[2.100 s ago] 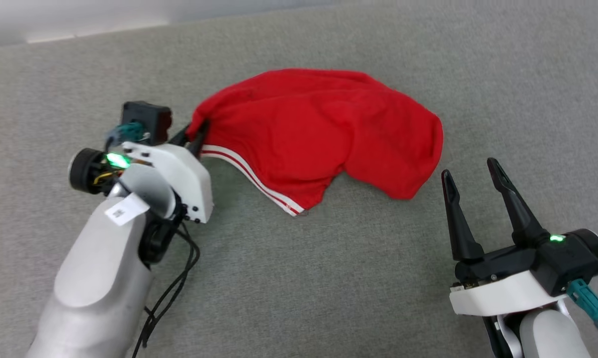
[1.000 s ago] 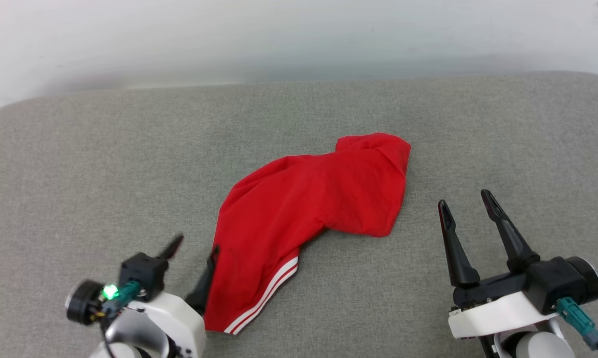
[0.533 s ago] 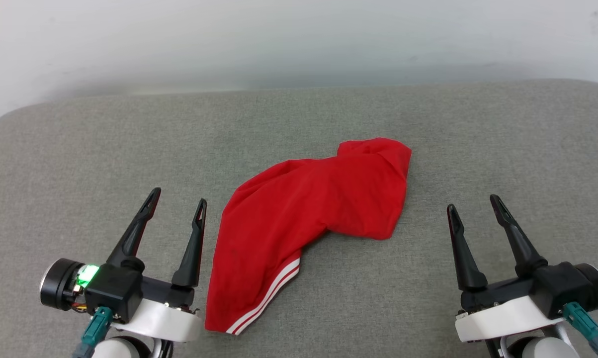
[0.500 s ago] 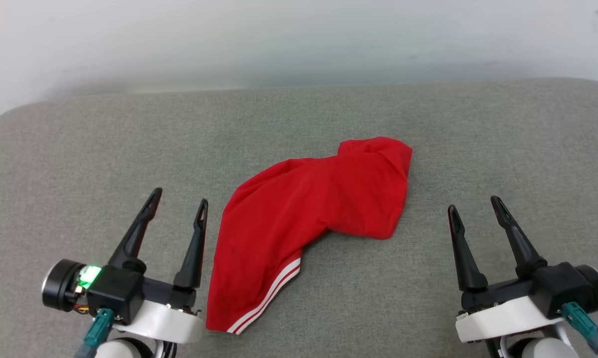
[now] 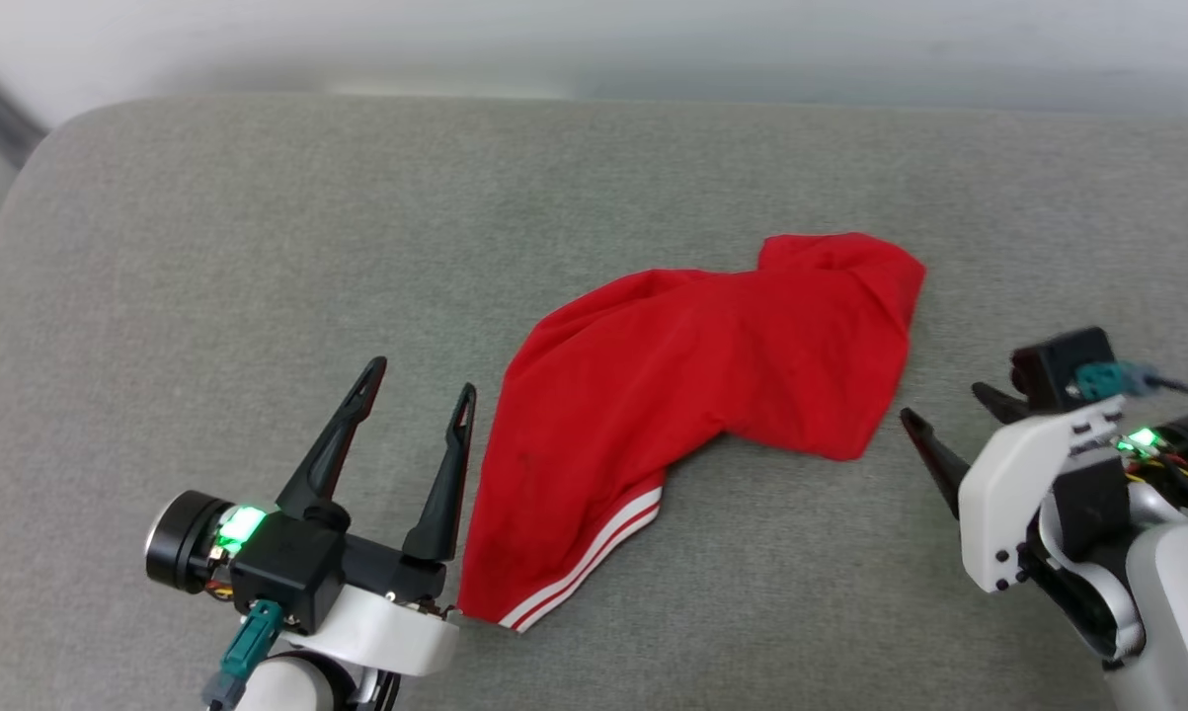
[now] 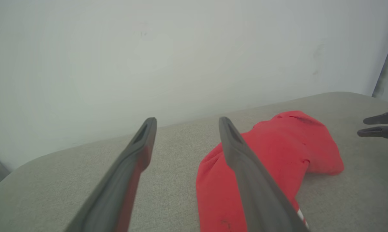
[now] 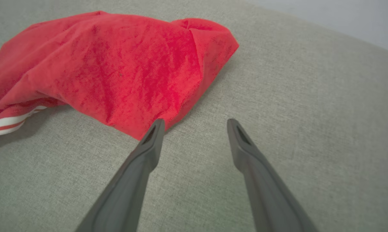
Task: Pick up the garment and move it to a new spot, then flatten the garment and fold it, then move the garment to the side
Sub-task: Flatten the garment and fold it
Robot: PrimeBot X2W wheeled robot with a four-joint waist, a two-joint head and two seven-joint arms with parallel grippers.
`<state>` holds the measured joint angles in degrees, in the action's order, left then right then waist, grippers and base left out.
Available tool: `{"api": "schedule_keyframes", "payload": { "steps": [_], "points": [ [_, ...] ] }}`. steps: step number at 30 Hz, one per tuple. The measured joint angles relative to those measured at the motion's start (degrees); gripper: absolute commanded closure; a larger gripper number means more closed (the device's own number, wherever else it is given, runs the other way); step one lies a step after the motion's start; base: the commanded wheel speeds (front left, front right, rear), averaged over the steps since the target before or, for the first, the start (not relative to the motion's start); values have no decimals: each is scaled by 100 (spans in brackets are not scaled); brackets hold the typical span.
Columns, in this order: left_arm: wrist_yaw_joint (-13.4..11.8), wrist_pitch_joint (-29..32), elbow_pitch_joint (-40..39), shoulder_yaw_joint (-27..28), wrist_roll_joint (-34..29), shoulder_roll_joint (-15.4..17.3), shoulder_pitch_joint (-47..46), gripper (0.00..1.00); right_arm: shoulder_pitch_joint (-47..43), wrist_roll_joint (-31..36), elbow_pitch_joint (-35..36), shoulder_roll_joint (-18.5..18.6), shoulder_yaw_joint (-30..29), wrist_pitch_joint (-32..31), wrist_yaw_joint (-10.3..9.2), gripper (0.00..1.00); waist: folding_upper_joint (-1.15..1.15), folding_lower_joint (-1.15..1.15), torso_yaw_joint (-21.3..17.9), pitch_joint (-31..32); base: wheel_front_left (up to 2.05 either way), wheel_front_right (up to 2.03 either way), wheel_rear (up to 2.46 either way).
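Observation:
The garment lies crumpled on the grey cushioned surface, red side up, with a red-white striped trim at its near edge. My left gripper stands open just left of the garment's near end, apart from it. In the left wrist view the left gripper points toward the wall, past the garment's left side. My right gripper is open and turned inward toward the garment's right edge, a short gap away. The right wrist view has the right gripper open just short of the garment.
A pale wall runs behind the cushioned surface. The surface's rounded left corner falls away at the far left. Bare grey fabric lies to the right of the garment. The right gripper's fingertips show at the left wrist view's right edge.
The left gripper let go of the garment and drew back open beside it. Since then the head camera has shifted and the right gripper has turned inward toward the garment's right edge.

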<state>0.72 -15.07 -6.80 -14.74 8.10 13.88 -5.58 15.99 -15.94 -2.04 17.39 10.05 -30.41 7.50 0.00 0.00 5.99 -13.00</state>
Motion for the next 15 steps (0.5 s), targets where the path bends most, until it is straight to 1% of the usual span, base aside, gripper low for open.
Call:
{"api": "schedule_keyframes", "payload": {
  "steps": [3, 4, 6, 10, 15],
  "points": [
    [91, 0, 71, 15, -46, -105, -79, 0, 317, -370, -149, 48, 166, -733, 0, 0, 0, 0, 168, -115, 0, 0, 0],
    [136, 0, 94, 10, -58, -156, -96, 0, 413, -363, -214, 147, 254, -871, 2, 0, 0, 0, 229, -152, 0, 0, 0],
    [186, 0, 137, 2, -111, -214, -141, 0, 591, -369, -421, 274, 235, -1035, 1, 0, 0, 0, 348, -219, 0, 0, 0],
    [264, 0, 187, 34, -174, -341, -180, 0, 788, -420, -833, 281, 301, -1158, 0, 0, 0, 0, 589, -329, 0, 0, 0],
    [333, 0, 234, 56, -241, -419, -180, 0, 990, -411, -1250, 305, 274, -1093, 0, 0, 0, 0, 829, -442, 0, 0, 0]
  ]
}}
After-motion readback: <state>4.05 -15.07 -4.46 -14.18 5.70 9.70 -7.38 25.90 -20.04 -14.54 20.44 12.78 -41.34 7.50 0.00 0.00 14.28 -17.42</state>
